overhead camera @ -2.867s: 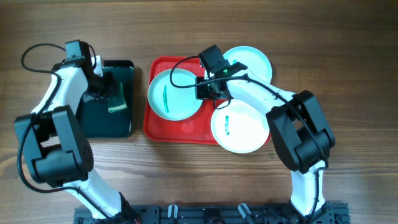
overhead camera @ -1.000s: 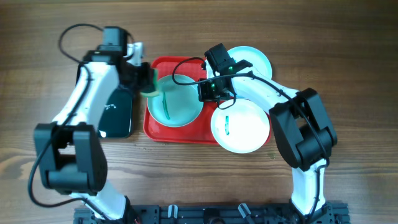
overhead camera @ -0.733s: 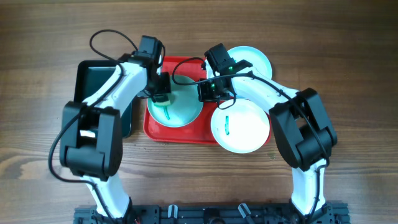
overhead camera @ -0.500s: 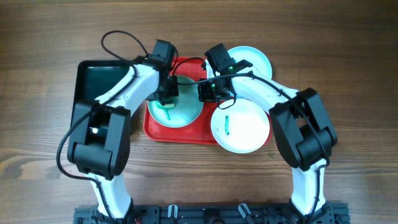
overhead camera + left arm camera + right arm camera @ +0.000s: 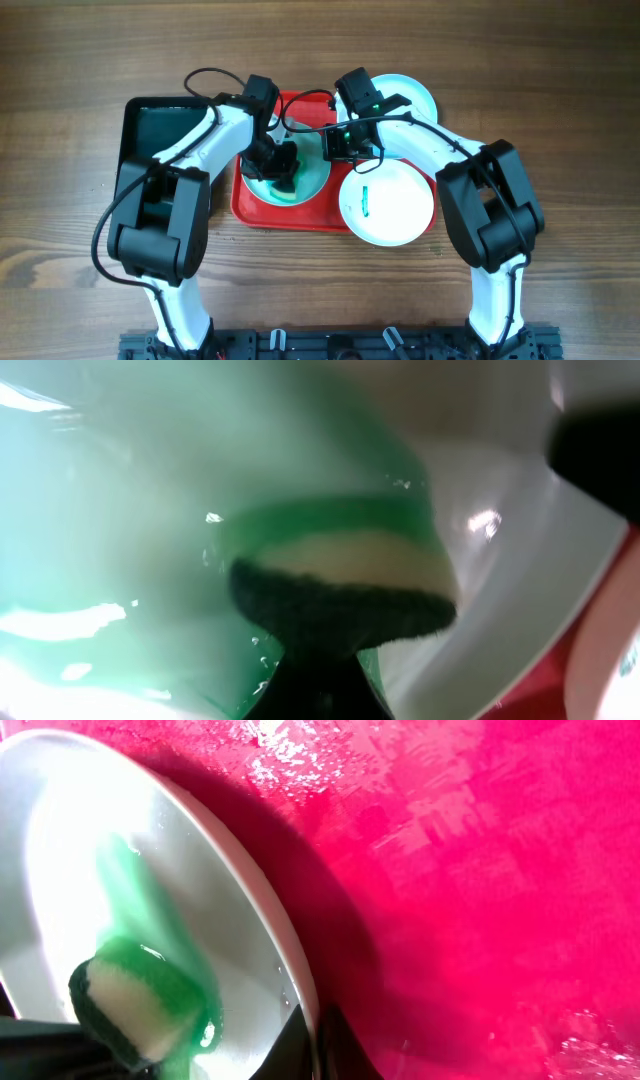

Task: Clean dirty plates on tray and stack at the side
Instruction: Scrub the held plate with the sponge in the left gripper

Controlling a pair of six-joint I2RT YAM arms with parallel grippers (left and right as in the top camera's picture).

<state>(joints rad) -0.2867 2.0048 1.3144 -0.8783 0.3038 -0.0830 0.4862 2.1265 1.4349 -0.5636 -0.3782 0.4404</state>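
We're at upper middle of the overhead view: the left claw (image 5: 281, 168) is clamped on a sponge (image 5: 340, 575) and presses it into the plate (image 5: 316, 172), which is awash in green. That plate sits right under the claw, on the left half of the tray (image 5: 300, 216). The right claw (image 5: 338, 150) is closed tight, pinching the plate's right rim. A second plate (image 5: 410, 95) lies upper right and a third plate (image 5: 395, 205) lower right, both at the tray's right side.

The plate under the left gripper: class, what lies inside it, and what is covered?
Inside the plate, a green sponge held by the left gripper presses into a green film. The plate surface beneath the sponge and gripper is hidden.
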